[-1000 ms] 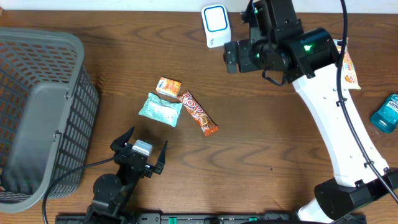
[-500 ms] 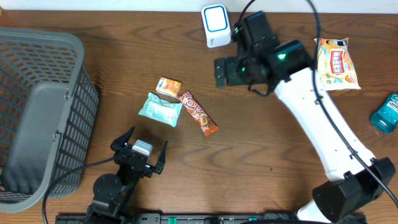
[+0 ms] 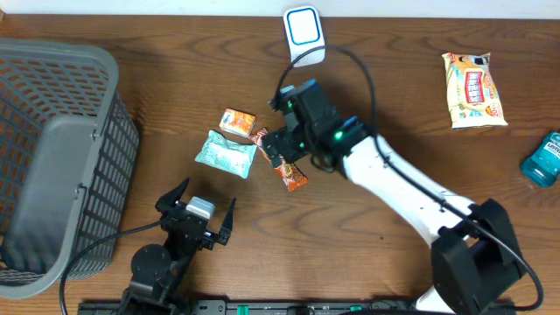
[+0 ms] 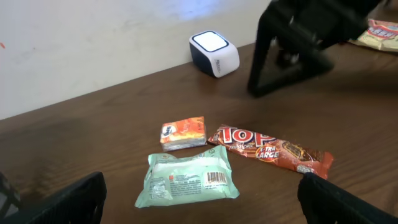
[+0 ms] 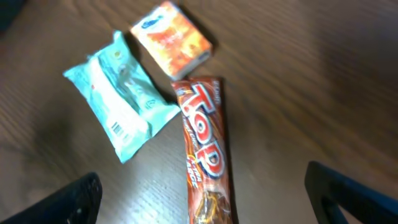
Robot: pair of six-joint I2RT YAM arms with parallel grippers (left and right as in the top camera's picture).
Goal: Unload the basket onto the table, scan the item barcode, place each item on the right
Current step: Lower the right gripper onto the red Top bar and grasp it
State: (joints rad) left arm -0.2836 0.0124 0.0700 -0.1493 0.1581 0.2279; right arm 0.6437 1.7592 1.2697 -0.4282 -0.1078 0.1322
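Observation:
Three items lie mid-table: a small orange box [image 3: 238, 122] [image 5: 172, 39], a mint-green pack [image 3: 226, 154] [image 4: 188, 178] with its barcode facing up, and a red-orange "TOP" bar [image 3: 293, 176] [image 5: 204, 155]. The white scanner [image 3: 304, 33] [image 4: 214, 53] with a blue-rimmed top stands at the back edge. My right gripper [image 3: 282, 150] [image 5: 211, 199] is coming down open, still well above the bar, one finger on each side of it, touching nothing. Near the front edge my left gripper [image 3: 203, 201] [image 4: 205, 208] is open and empty, facing the mint pack.
A grey mesh basket [image 3: 52, 157] fills the left side. A yellow snack pack [image 3: 473, 87] lies at the back right, and a teal bottle [image 3: 542, 159] sits at the right edge.
My right arm has swung from beside the scanner forward and to the left, and its open gripper now hangs over the TOP bar. The left arm and the items have not moved.

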